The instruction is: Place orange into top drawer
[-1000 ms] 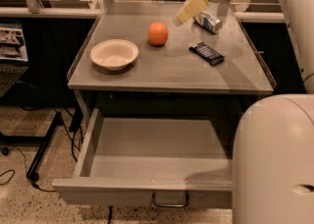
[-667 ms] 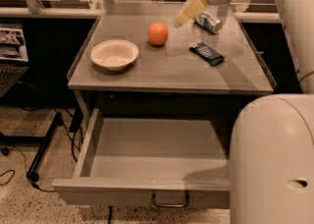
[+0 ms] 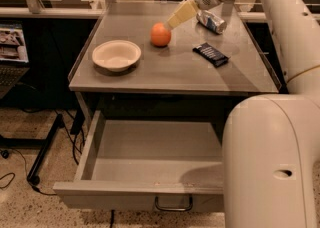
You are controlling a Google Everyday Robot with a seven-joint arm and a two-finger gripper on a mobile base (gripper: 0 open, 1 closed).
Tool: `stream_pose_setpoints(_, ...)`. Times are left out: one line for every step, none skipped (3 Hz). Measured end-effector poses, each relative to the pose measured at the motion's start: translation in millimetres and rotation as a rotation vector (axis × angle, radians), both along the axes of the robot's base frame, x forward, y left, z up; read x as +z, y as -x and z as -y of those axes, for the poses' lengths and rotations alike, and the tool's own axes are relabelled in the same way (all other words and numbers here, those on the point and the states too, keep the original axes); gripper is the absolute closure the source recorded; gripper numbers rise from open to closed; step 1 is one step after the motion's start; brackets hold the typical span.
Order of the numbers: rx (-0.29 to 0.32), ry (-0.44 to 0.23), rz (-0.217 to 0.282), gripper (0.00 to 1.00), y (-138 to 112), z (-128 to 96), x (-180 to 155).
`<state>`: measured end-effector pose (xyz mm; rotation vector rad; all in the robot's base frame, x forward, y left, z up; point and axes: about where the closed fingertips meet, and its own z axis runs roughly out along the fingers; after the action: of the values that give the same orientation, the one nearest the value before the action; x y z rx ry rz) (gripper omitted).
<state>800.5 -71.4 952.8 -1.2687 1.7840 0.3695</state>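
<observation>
While the top drawer (image 3: 150,154) stands pulled open at the near edge, the orange (image 3: 160,35) sits on the tabletop (image 3: 165,76) above.
Its curved handle (image 3: 173,203) hangs at the front centre. Farther back, 1 cream bowl (image 3: 116,55) rests left and 1 dark packet (image 3: 211,54) right, with the orange beyond them. The gripper (image 3: 174,22) hangs at the orange's far right side; it grasps nothing. 1 drink can (image 3: 210,21) lies farthest.
</observation>
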Motion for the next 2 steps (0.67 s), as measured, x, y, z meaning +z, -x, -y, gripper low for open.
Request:
stream_pose_setpoints(0.026, -0.021, -0.004, 0.00, -11, -22, -9)
stream_pose_setpoints(0.029, -0.025, -0.025, 0.00, -20, -33, -23)
